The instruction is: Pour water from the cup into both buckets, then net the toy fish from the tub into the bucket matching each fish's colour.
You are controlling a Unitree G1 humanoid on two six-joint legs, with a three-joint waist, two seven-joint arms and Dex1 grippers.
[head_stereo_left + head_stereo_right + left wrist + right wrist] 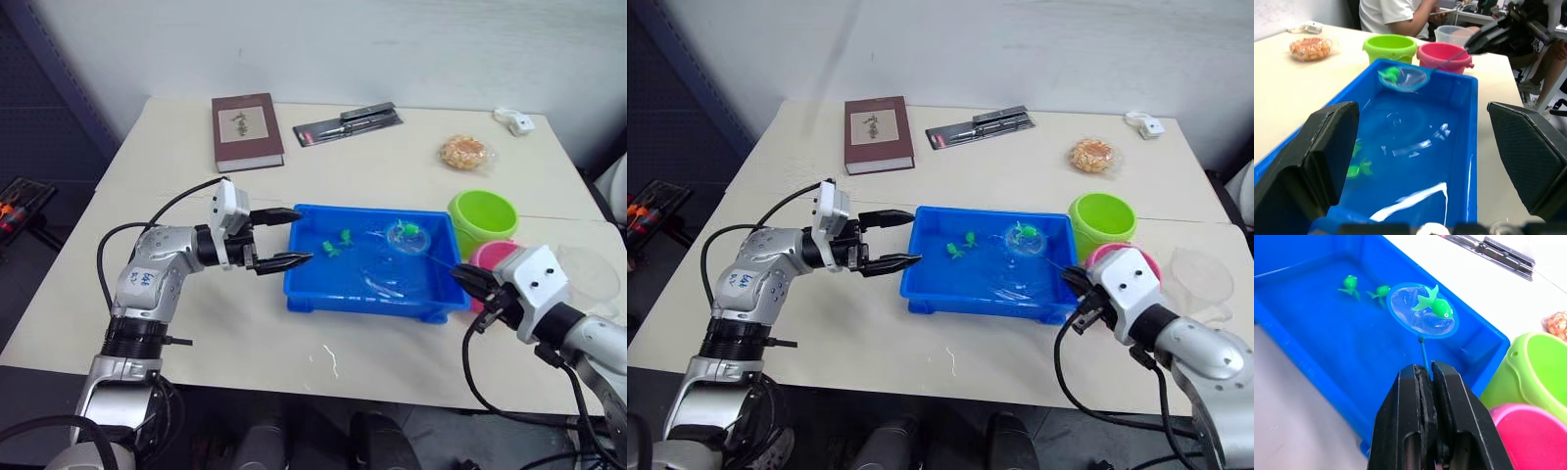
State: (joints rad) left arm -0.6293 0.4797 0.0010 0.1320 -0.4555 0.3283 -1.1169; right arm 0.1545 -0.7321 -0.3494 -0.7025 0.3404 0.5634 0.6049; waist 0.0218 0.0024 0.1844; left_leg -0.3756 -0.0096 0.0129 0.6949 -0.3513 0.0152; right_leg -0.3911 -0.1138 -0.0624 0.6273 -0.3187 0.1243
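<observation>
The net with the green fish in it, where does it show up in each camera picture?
Left eye: net over the tub's far right corner.
Right eye: same spot.
Left wrist: before the green bucket.
Right wrist: beyond the right hand.
Shared landmark: green bucket.

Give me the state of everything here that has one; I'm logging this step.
Net: lifted over the tub, one green fish in it.
Tub: holds water and two green fish.
Green bucket: upright beside the tub.
Pink bucket: upright beside the green one.
Cup: upright to the right of the buckets.
Book: closed.
Right end effector: shut on the net's handle.
Left end effector: open at the tub's end.
</observation>
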